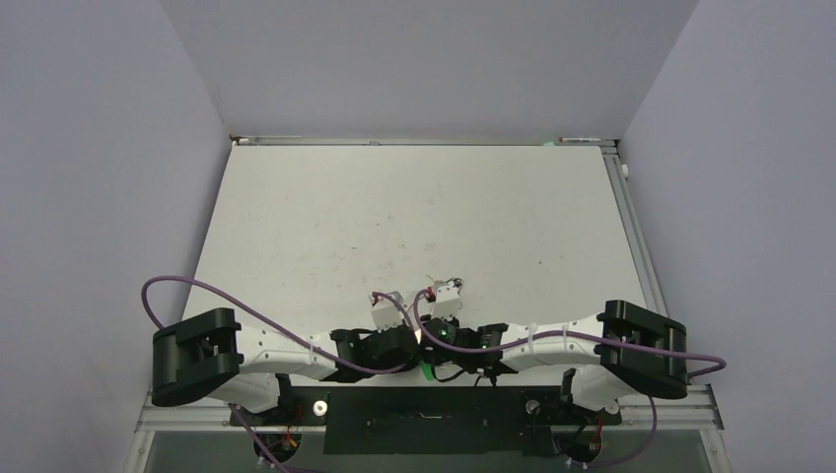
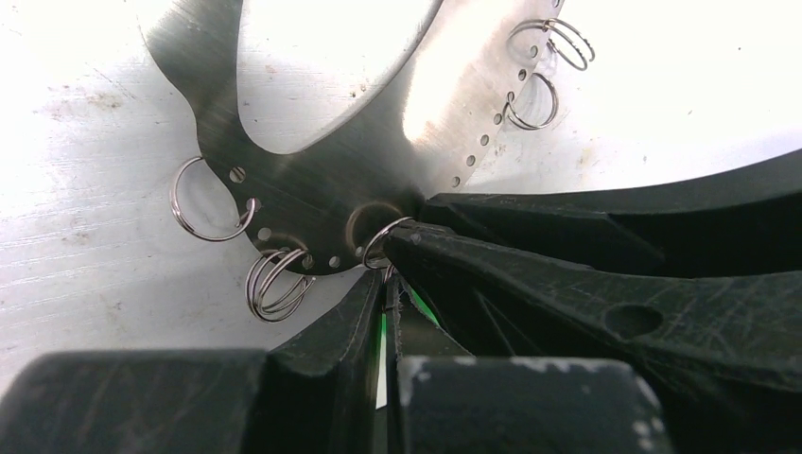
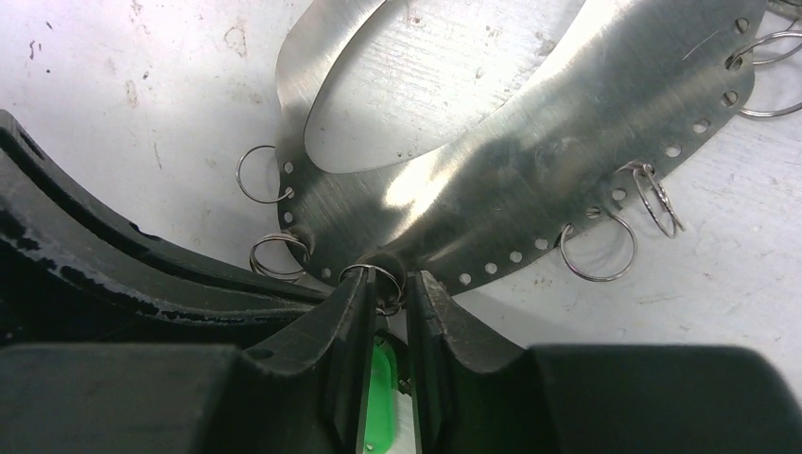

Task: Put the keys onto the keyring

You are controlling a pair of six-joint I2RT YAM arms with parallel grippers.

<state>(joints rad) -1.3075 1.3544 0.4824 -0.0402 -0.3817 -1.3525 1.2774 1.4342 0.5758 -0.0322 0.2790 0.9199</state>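
Since none of the split rings [image 3: 596,248] visible along the keyring [image 3: 530,180] carries a key, the job looks barely underway. That keyring shows up as a flat shiny band punched with holes, lying on the surface [image 1: 414,207] by the middle of its near edge. The left gripper [image 2: 385,284] is clamped tight with just a green sliver in the seam, so what it pinches is anyone's guess. The right gripper [image 3: 383,284] has its fingers slightly apart with the green key [image 3: 380,402] between them and its tips at one small ring [image 3: 374,274]; firm hold or not, can't tell. Dark-headed keys aren't in view. Surface is scuffed white, boxed in by plain pale walls [image 1: 424,59].
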